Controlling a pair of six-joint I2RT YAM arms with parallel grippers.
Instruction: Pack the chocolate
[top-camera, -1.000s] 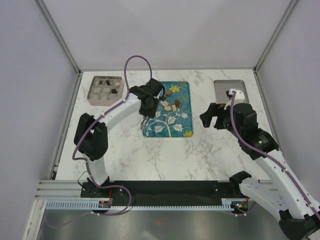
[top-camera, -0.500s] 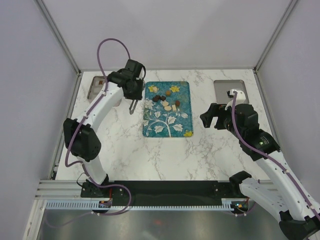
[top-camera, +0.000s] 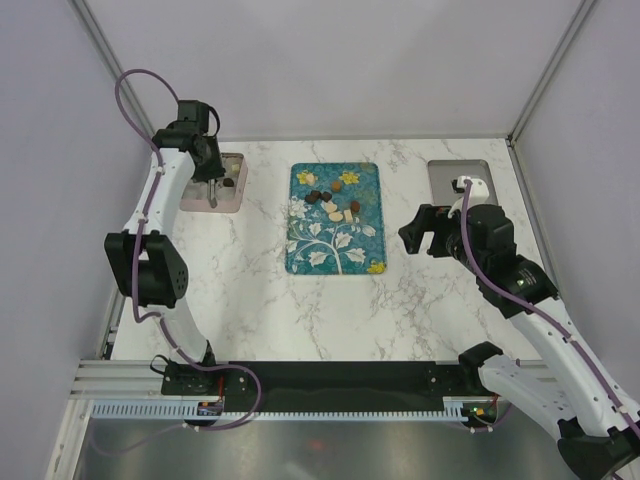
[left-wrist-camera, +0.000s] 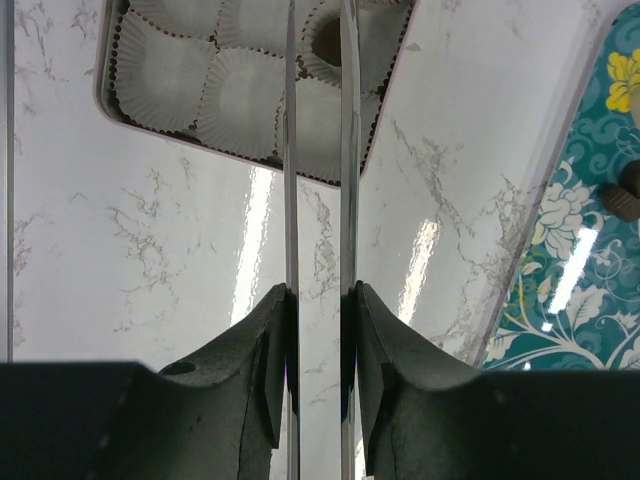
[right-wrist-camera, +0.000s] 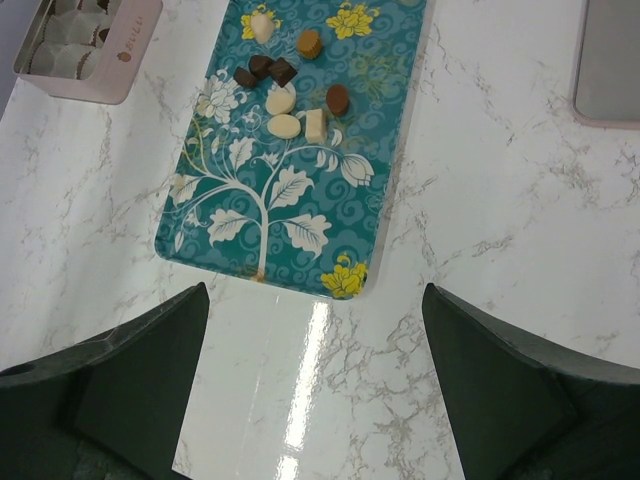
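Observation:
Several chocolate pieces, dark, mid brown and cream, lie on the teal flowered tray; they also show in the right wrist view. The pink box with white paper cups stands at the far left. My left gripper is over the box, shut on the metal tongs. A dark piece sits between the tong blades in a cup; I cannot tell whether it is gripped. My right gripper is open and empty, right of the tray.
The box's grey lid lies at the far right, behind my right gripper, and shows in the right wrist view. The box also shows in that view. Enclosure walls ring the marble table.
My left arm has swung left with the tongs, from the tray's top left corner to over the box. The right arm has not moved.

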